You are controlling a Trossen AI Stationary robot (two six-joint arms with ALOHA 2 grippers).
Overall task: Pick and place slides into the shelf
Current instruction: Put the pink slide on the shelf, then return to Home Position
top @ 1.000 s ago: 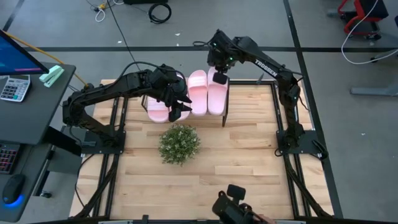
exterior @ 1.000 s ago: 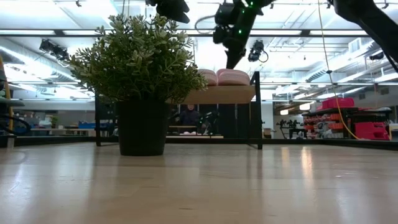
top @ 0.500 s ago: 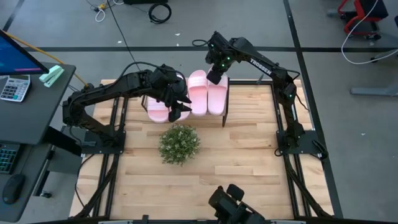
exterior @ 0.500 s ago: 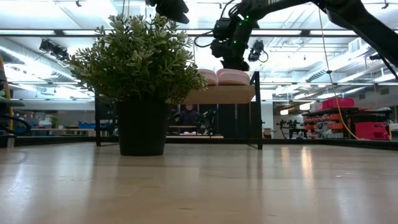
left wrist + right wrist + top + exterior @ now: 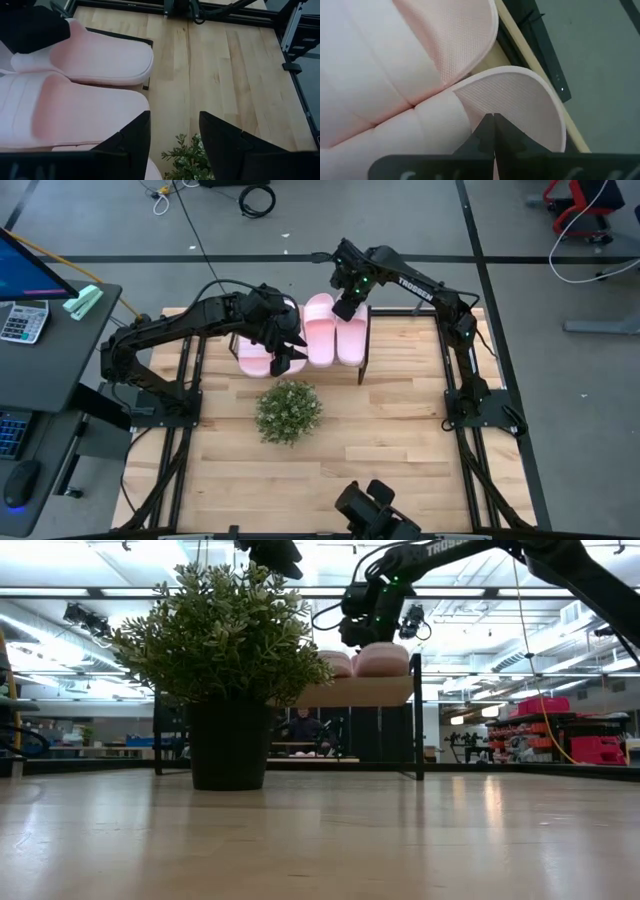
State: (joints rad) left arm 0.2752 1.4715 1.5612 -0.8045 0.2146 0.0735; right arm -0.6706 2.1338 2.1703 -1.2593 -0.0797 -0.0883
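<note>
The right tool (image 5: 349, 308) is closed, its two dark fingers (image 5: 492, 131) pressed flat together with nothing between them, their tips resting against the toe end of the rightmost slide (image 5: 351, 340). That arm reaches in from the far right corner of the bench (image 5: 400, 430), its forearm stretched leftward and its wrist bent down over the back edge of the shelf (image 5: 355, 691). In the low view this slide (image 5: 383, 659) sits raised at one end on the wooden top board.

The left tool (image 5: 284, 360) hangs over the near edge of the shelf, its fingers (image 5: 134, 136) standing apart and gripping nothing; only bench boards and the top of the green plant (image 5: 288, 411) show between them. The left arm comes in from the left side of the bench, elbow raised, wrist angled down toward the shelf.

Four slides show on the shelf top from above, side by side and touching: the rightmost one, a middle one (image 5: 319, 330), and two left ones (image 5: 254, 355) partly hidden under the left arm. The plant stands on the bench just in front of the shelf.
</note>
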